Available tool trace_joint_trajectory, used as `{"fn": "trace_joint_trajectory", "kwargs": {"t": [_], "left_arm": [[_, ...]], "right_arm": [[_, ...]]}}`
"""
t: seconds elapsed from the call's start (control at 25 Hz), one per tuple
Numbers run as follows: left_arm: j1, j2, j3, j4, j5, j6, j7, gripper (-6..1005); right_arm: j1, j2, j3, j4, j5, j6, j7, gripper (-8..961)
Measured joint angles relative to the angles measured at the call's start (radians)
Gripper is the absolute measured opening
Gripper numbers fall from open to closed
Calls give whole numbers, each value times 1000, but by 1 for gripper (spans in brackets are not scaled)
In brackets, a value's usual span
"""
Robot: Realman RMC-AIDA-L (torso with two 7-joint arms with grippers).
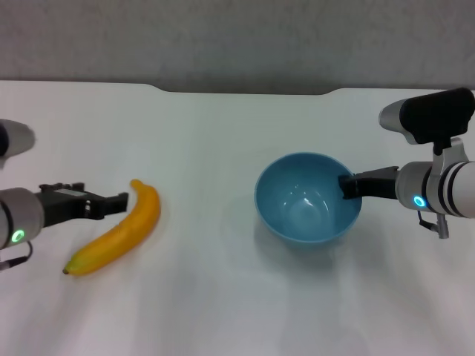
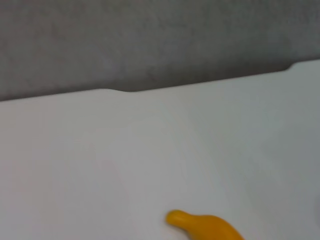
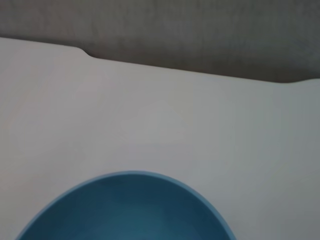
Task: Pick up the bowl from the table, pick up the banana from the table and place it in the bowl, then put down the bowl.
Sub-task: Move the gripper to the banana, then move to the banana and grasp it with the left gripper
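While our right pincer [image 1: 347,185] grips the rim of the bowl [image 1: 308,199] on the table's [image 1: 223,297] right side, our left pincer [image 1: 119,202] is spread open, hovering near the banana [image 1: 119,231] lying left.

We see bare tabletop [image 1: 215,297] between the banana [image 1: 119,233] at nine o'clock and the bowl [image 1: 308,196] at three o'clock, open toward twelve and six. The left tool [image 1: 122,202] crowds the banana's upper end; the right tool [image 1: 347,185] blocks the bowl's three-o'clock rim.
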Motion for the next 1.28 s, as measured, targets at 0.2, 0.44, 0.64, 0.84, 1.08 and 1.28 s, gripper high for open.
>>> {"fn": "trace_joint_trajectory", "kwargs": {"t": [0.2, 0.44, 0.64, 0.84, 1.08, 1.28], "left_arm": [[-50, 1, 36, 37, 34, -15, 8, 887], [-124, 2, 41, 136, 35, -27, 6, 890], [-192, 2, 41, 221, 37, -23, 12, 895], [-224, 3, 36, 279, 40, 2, 50, 896], [-277, 5, 31, 380, 40, 28, 59, 895], [-312, 6, 29, 456, 41, 53, 81, 894]], "right_arm": [[-30, -2, 0, 72, -4, 11, 0, 39], [-39, -2, -4, 96, -7, 18, 0, 40], [-50, -2, -7, 125, -9, 27, 0, 40], [-55, -2, -16, 142, -9, 29, 0, 41], [-85, -2, -36, 208, -9, 38, 0, 41], [-92, -2, -54, 227, -8, 40, 1, 40]]}}
